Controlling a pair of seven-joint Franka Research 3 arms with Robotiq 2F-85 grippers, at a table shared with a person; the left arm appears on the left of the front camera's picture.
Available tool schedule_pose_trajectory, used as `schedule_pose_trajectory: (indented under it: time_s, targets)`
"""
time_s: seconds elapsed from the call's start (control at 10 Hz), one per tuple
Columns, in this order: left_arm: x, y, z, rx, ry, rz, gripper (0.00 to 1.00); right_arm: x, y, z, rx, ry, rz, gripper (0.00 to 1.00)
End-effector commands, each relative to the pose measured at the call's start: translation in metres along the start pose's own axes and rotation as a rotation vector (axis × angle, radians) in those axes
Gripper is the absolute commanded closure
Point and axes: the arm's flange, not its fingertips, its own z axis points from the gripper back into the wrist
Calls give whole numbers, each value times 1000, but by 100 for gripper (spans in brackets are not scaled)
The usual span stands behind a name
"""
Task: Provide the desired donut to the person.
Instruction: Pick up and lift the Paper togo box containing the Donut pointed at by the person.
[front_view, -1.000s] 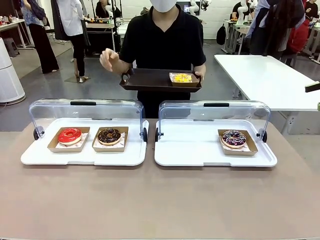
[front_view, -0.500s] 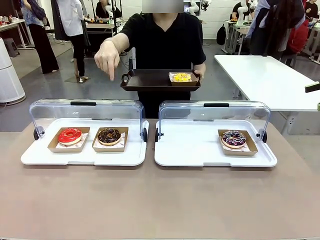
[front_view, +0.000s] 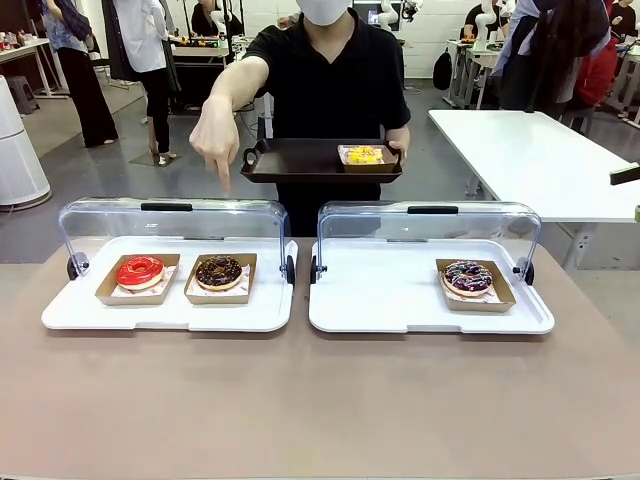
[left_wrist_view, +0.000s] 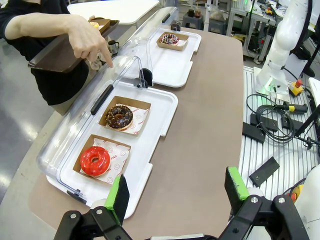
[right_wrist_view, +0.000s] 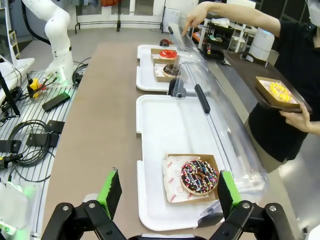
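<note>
Wide stretch of brown table (front_view: 320, 400) across the lower half of the front view, with lots of room to move. Two flat trays side by side in the middle: left white tray (front_view: 60, 318) and right white tray (front_view: 390, 318), only a thin gap between them. Left clear lid (front_view: 170, 225) and right clear lid (front_view: 430, 228) tipped up along the far edges, so the near sides are open.

On the left white tray, red donut (front_view: 139, 270) and, just right of it, chocolate donut (front_view: 218, 271), each in its own brown paper box. On the right white tray, sprinkled donut (front_view: 467, 276) near the right end, with much bare white room to its left.

At the top middle, person (front_view: 330, 90) behind the table. Pointing hand (front_view: 212, 135) stretched out, first finger aimed down, tip just above the left clear lid and in line with the chocolate donut. Other hand (front_view: 402, 150) holding a dark tray (front_view: 300, 160) flat, with a yellow donut (front_view: 362, 155) in a box at its right end.

At the bottom of the left wrist view, left end effector (left_wrist_view: 176, 192) wide open, green pads far apart, nothing held, high over the table. At the bottom of the right wrist view, right end effector (right_wrist_view: 167, 192) wide open too, nothing held, sprinkled donut just beyond it.

Small red print on the paper under the donuts, too tiny to read.
</note>
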Motion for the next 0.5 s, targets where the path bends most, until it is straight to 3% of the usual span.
schedule_pose_trajectory:
  time_s: [0.0, 0.4]
  targets:
    - [0, 0, 1, -3, -22, -15, 0, -3, 0, 1, 17, 1, 21, 0]
    - [0, 0, 0, 0, 0, 0, 0, -3, 0, 1, 17, 1, 21, 0]
